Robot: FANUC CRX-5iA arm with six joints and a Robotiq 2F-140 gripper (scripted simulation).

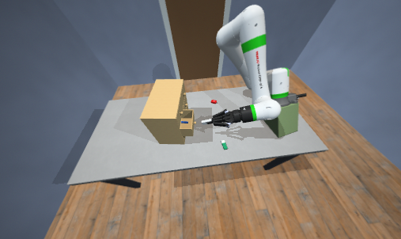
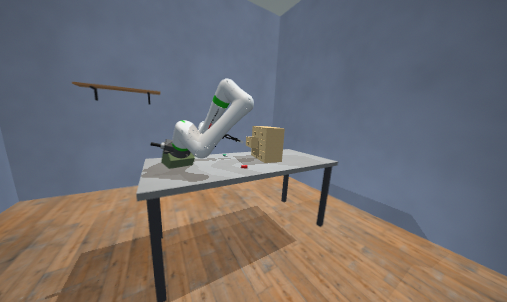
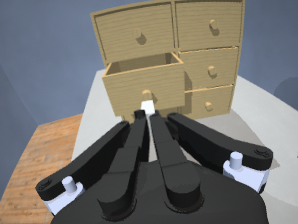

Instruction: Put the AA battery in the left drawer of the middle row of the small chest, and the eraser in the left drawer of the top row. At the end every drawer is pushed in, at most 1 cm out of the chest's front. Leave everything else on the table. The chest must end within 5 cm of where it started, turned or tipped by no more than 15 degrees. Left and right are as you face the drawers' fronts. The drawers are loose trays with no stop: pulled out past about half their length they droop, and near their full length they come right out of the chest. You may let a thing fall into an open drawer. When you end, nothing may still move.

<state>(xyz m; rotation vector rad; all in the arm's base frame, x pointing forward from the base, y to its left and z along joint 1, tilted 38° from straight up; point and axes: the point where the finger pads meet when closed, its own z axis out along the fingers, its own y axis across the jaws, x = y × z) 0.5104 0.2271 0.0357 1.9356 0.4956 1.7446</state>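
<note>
Fingers of the gripper [image 3: 148,107] were closed on the eraser, just before the open middle-left drawer [image 1: 187,123] holding the battery [image 1: 183,123]. A green-and-white thing lay nearby; red block [image 1: 213,101] farther off.

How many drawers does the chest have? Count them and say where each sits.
6, in two columns of three on the chest: top left, top right, middle left pulled out, middle right, bottom right, bottom left mostly hidden behind the open one.
</note>
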